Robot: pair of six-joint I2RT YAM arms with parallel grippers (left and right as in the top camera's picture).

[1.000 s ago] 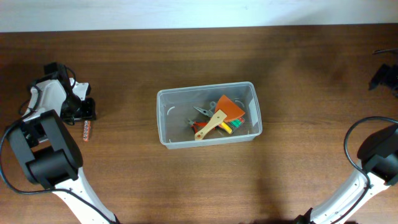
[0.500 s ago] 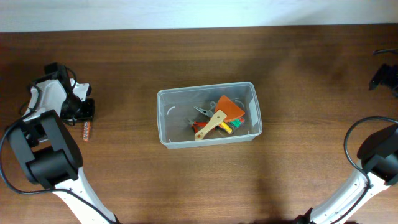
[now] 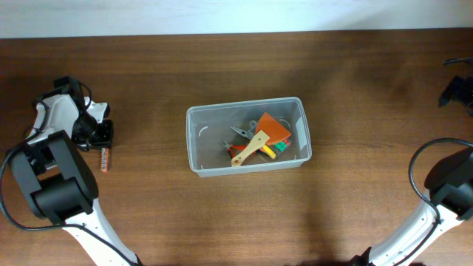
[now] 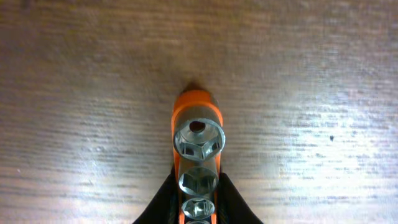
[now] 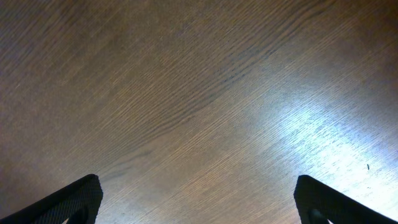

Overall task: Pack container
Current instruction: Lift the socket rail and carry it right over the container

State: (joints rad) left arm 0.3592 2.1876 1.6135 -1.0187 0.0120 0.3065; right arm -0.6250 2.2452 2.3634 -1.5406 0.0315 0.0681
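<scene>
We see the left end effector (image 4: 198, 200) clamped on the orange socket rail (image 4: 198, 115); the right end effector (image 5: 196, 190) stands wide apart over the tabletop (image 5: 186, 93); the container (image 3: 193, 144) holds tools (image 3: 259, 140).

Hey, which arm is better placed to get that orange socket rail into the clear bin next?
Left. The left hand is shut on the socket rail, which lies left of the container. The right hand hangs open over bare table, holding nothing.

Before me, the clear rectangular plastic container (image 3: 205, 140) sits upright and lidless mid-table, holding mixed hand tools (image 3: 259, 140).
</scene>
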